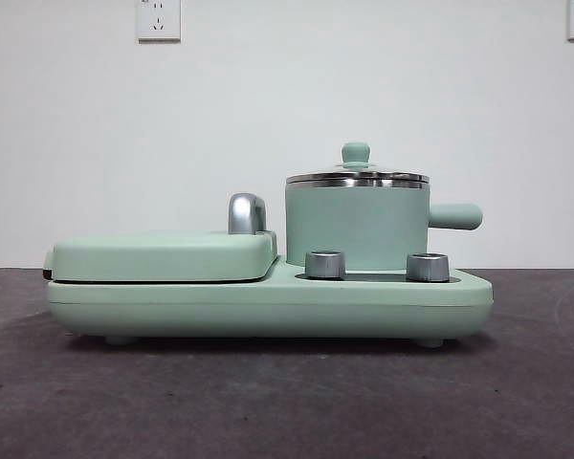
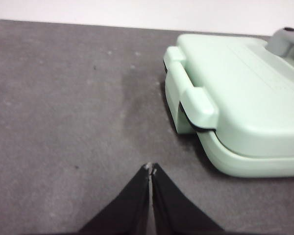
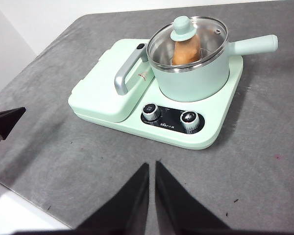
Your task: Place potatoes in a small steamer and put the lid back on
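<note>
Steamer: the mint green pot (image 1: 356, 228) stands right of centre in the front view, on the green cooker base (image 1: 268, 296), its stubby handle (image 1: 456, 216) pointing to the right edge.
Lid: the glass lid (image 3: 187, 44) sits flat on the pot's steel rim, green knob (image 1: 355, 153) upright on top.
Potato: the orange-brown potato (image 3: 184, 52) shows through the glass in the upper middle of the right wrist picture, inside the pot.
Griddle cover: the flat green cover (image 1: 163, 255) lies shut at centre left of the front view, chrome handle (image 1: 246, 213) just beside the pot.
Dials: two silver knobs (image 1: 325, 265) on the base in front of the pot.
My left gripper (image 2: 151, 169): jaws pressed together, empty, over the grey table (image 2: 63, 122) beside the cover's end.
My right gripper (image 3: 152, 166): jaws nearly together with a thin gap, empty, well back from the cooker.
</note>
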Motion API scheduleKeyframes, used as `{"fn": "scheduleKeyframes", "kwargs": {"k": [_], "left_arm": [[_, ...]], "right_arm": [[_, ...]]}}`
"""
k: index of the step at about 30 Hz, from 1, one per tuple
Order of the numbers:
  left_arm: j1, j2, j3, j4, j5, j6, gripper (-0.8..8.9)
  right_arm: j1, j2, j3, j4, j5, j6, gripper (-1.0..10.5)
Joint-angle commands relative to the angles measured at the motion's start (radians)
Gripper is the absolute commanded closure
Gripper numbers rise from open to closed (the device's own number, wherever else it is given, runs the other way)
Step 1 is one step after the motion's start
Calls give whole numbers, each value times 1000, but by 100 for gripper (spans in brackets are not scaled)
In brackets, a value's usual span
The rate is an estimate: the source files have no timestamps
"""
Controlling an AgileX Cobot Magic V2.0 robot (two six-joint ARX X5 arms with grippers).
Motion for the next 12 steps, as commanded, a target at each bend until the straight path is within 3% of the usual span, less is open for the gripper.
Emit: {"fn": "scheduleKeyframes", "kwargs": {"k": [1,12], "left_arm": [[3,-18,-23,14,2,10,806],[3,-18,-24,19,2,10,806]], "right_arm": [[6,2,8,10,0,-11,929],[6,3,8,10,0,-11,929]]}}
